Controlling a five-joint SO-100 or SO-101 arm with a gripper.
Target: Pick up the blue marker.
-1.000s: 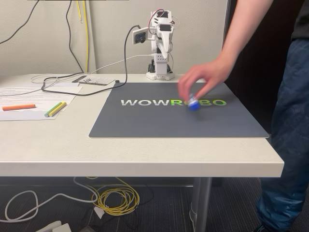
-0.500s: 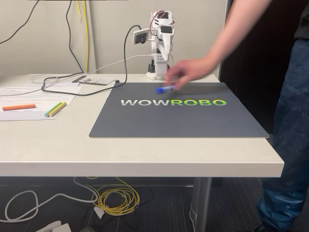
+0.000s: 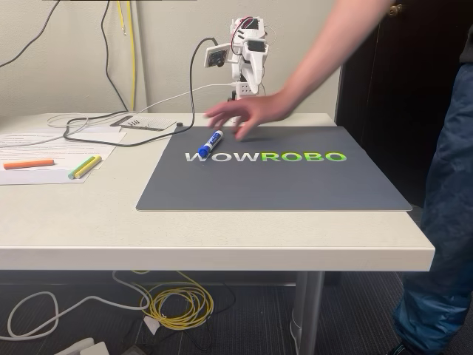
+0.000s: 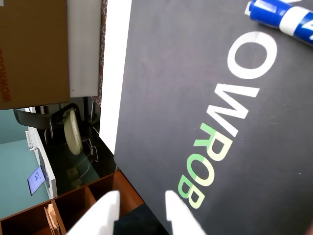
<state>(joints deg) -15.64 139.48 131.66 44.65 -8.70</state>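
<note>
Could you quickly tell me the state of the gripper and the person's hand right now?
Gripper: open, fingers apart, holding nothing.
Person's hand: open over the mat, holding nothing; the blue marker lies on the mat beside it.

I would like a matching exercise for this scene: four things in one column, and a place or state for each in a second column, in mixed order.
Things:
1. blue marker
2. orange highlighter
3. person's hand
4. gripper

Places or states:
A. on papers at the table's left, fixed view
B. open, holding nothing
C. lying on the dark mat by the W
D. above the mat, beside the marker

Pairs: 1-C, 2-A, 3-D, 4-B
</note>
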